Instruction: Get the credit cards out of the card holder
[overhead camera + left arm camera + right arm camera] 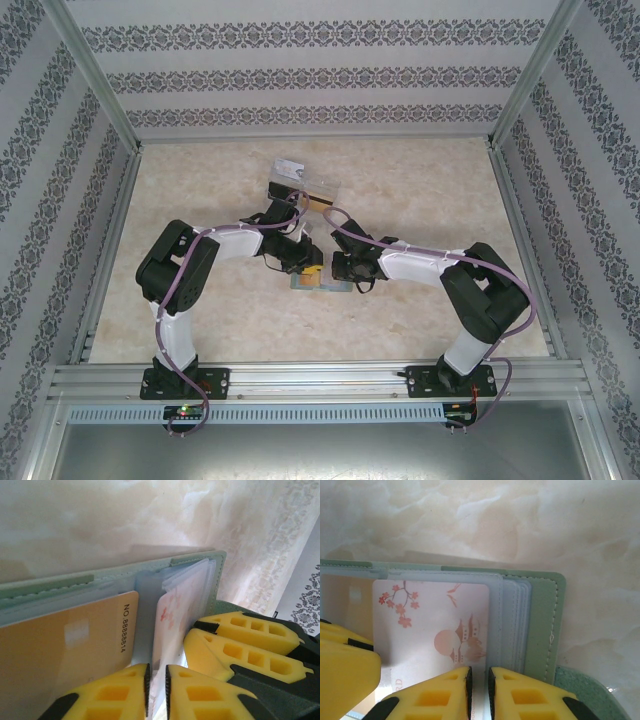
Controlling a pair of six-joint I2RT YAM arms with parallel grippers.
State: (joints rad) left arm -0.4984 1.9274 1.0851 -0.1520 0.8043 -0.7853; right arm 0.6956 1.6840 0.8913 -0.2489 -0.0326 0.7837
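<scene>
The pale green card holder (303, 285) lies open at the table's middle, and both grippers meet over it. Its cover (195, 560) carries clear sleeves. A gold-orange card (60, 650) sits in the left sleeve. A white card (430, 625) printed with pink blossoms and a pagoda is held over the right one. My left gripper (156, 690) is closing on a clear sleeve page of the holder. My right gripper (480, 692) is shut on the white card's right edge, beside the green cover (542, 625). The right gripper's fingers (240, 645) press close by the white card (170, 620).
A clear plastic compartment box (300, 182) stands behind the grippers toward the back of the marble-patterned table (430, 180). Patterned walls and metal rails (320, 378) enclose the table. The left gripper's finger (345, 675) crowds the white card's left side.
</scene>
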